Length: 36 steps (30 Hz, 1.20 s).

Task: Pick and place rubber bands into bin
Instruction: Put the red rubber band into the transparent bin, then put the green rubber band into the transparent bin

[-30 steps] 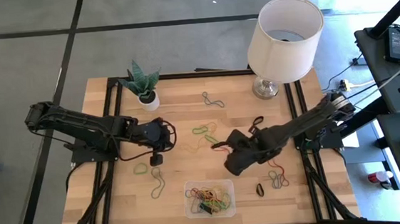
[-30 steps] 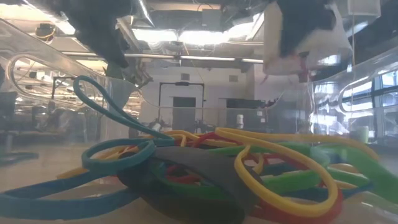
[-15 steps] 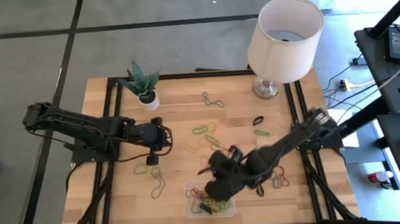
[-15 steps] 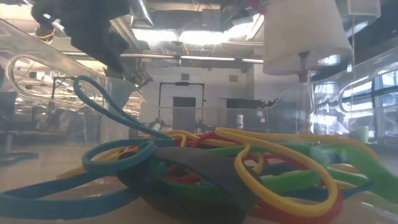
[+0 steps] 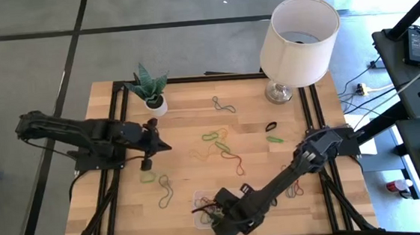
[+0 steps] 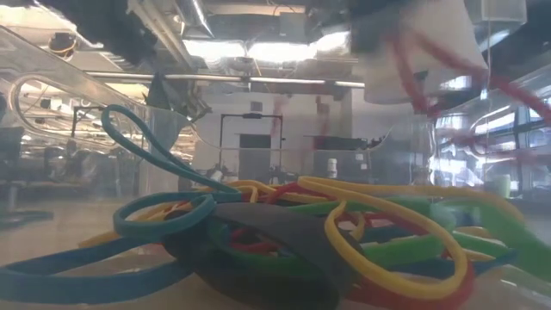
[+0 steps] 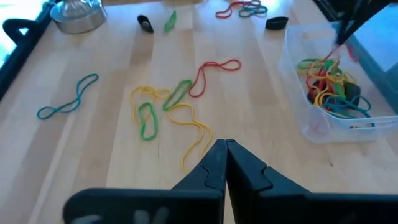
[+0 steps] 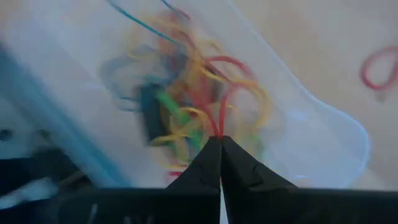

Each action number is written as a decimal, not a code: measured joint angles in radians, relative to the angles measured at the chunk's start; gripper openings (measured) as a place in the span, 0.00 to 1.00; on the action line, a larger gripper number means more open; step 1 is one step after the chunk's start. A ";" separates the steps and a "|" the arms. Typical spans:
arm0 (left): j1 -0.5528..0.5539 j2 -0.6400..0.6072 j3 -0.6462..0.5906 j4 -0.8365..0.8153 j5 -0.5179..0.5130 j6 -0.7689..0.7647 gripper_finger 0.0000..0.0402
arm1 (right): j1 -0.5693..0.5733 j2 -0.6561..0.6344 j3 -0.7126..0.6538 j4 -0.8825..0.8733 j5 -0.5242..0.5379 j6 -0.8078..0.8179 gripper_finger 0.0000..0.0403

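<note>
In the high view the bin (image 5: 219, 209) sits at the lower centre of the bench (image 5: 188, 119), near its front edge, with a tangle of bands (image 5: 215, 205) inside. The right pincer (image 5: 219, 216) hangs over the bin, its arm stretching in from the right side of the frame. In the right wrist view its fingers (image 8: 214, 163) are pressed together on a red band (image 8: 219, 112) that loops up from their tips above the pile of yellow, green and red bands in the bin.

The left pincer (image 5: 152, 144) waits at the left of the bench, below the plant (image 5: 148, 87), its fingers closed together and empty in the left wrist view (image 7: 226, 163).

Loose bands still lie on the bench: a yellow, green and red cluster (image 5: 218, 142) at centre, a green pair (image 5: 157, 186) at lower left, one near the lamp (image 5: 297, 35), and several at lower right.
</note>
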 joint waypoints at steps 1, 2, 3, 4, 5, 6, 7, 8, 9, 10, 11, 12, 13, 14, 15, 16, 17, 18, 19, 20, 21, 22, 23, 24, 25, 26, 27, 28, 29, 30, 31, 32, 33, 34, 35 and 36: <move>0.000 -0.013 0.000 -0.008 0.000 0.001 0.01 | -0.002 0.015 0.000 -0.006 -0.013 0.000 0.00; 0.000 -0.023 0.000 -0.012 0.000 0.001 0.01 | -0.005 0.028 0.000 -0.003 -0.026 -0.001 0.00; 0.000 -0.030 0.000 -0.014 0.000 0.001 0.01 | -0.008 0.039 0.000 -0.003 -0.036 -0.002 0.00; 0.000 -0.036 0.000 -0.017 0.000 0.002 0.01 | -0.010 0.050 0.000 -0.003 -0.043 -0.004 0.01; 0.000 -0.041 0.000 -0.023 0.000 0.002 0.00 | -0.013 0.060 0.000 -0.001 -0.056 -0.004 0.01; 0.000 -0.044 0.000 -0.025 0.000 0.003 0.00 | -0.014 0.068 0.000 -0.002 -0.066 -0.004 0.02; 0.000 -0.045 0.000 -0.022 0.000 0.003 0.00 | -0.014 0.073 0.000 -0.008 -0.077 -0.004 0.03; 0.000 -0.044 0.000 -0.023 0.000 0.007 0.00 | -0.015 0.077 0.000 -0.017 -0.085 -0.003 0.03; 0.000 -0.043 0.000 -0.027 0.000 0.014 0.00 | -0.016 0.078 0.000 -0.023 -0.088 0.002 0.04; 0.000 -0.043 0.000 -0.028 0.000 0.020 0.01 | -0.017 0.078 0.000 -0.024 -0.091 0.010 0.06; 0.000 -0.042 0.000 -0.029 0.000 0.027 0.01 | -0.018 0.075 0.000 -0.026 -0.091 0.025 0.07; 0.000 -0.040 0.000 -0.033 0.000 0.035 0.01 | -0.018 0.071 0.000 -0.033 -0.091 0.034 0.09; 0.000 -0.039 0.000 -0.041 0.000 0.040 0.00 | -0.019 0.067 0.000 -0.040 -0.091 0.045 0.11; 0.000 -0.039 0.000 -0.046 0.000 0.041 0.00 | -0.019 0.063 0.001 -0.039 -0.091 0.049 0.14; 0.000 -0.040 0.000 -0.046 0.000 0.040 0.00 | -0.020 0.060 0.008 -0.046 -0.092 0.050 0.16; 0.000 -0.040 0.000 -0.049 0.000 0.040 0.00 | -0.020 0.058 0.015 -0.056 -0.092 0.050 0.19; 0.000 -0.040 0.000 -0.052 0.000 0.040 0.00 | -0.020 0.057 0.022 -0.064 -0.092 0.051 0.22; 0.000 -0.039 0.000 -0.055 0.000 0.041 0.01 | -0.020 0.057 0.032 -0.068 -0.092 0.051 0.25; 0.000 -0.039 0.000 -0.058 0.000 0.041 0.01 | -0.020 0.057 0.044 -0.076 -0.092 0.051 0.28; 0.000 -0.040 0.000 -0.059 0.000 0.041 0.01 | -0.020 0.057 0.056 -0.090 -0.092 0.050 0.30; 0.000 -0.040 0.000 -0.060 0.000 0.041 0.01 | -0.021 0.054 0.058 -0.097 -0.091 0.050 0.33; 0.000 -0.040 0.000 -0.063 0.000 0.040 0.00 | -0.022 0.046 0.053 -0.098 -0.092 0.051 0.36; 0.000 -0.039 0.000 -0.065 0.000 0.040 0.00 | -0.022 0.041 0.052 -0.102 -0.092 0.051 0.38; 0.000 -0.039 0.000 -0.065 0.000 0.040 0.00 | -0.022 0.038 0.052 -0.102 -0.092 0.051 0.40; 0.000 -0.040 0.000 -0.064 0.000 0.041 0.00 | -0.022 0.035 0.056 -0.104 -0.092 0.048 0.42; 0.000 -0.039 0.000 -0.065 0.000 0.041 0.01 | -0.022 0.032 0.056 -0.104 -0.092 0.048 0.44; 0.000 -0.039 0.000 -0.066 0.000 0.040 0.01 | -0.024 0.030 0.057 -0.103 -0.091 0.048 0.45; 0.000 -0.040 0.000 -0.065 0.000 0.040 0.01 | -0.024 0.024 0.056 -0.103 -0.091 0.048 0.46; 0.000 -0.040 0.000 -0.065 0.000 0.040 0.01 | -0.024 0.019 0.056 -0.103 -0.088 0.048 0.46; 0.000 -0.040 0.000 -0.065 0.000 0.040 0.00 | -0.024 0.013 0.057 -0.103 -0.082 0.048 0.46; 0.000 -0.040 0.000 -0.065 0.000 0.040 0.00 | -0.024 0.005 0.057 -0.103 -0.069 0.048 0.45; 0.000 -0.040 0.000 -0.065 0.000 0.039 0.00 | -0.024 -0.001 0.057 -0.103 -0.052 0.048 0.44; 0.000 -0.040 0.000 -0.065 0.000 0.039 0.00 | -0.024 -0.007 0.057 -0.102 -0.036 0.048 0.43; 0.000 -0.040 0.000 -0.065 0.000 0.039 0.00 | -0.024 -0.013 0.057 -0.101 -0.018 0.048 0.41; 0.000 -0.040 0.000 -0.065 0.000 0.039 0.01 | -0.024 -0.019 0.057 -0.101 0.003 0.047 0.40; 0.000 -0.040 0.000 -0.065 0.000 0.038 0.01 | -0.024 -0.026 0.057 -0.101 0.025 0.047 0.38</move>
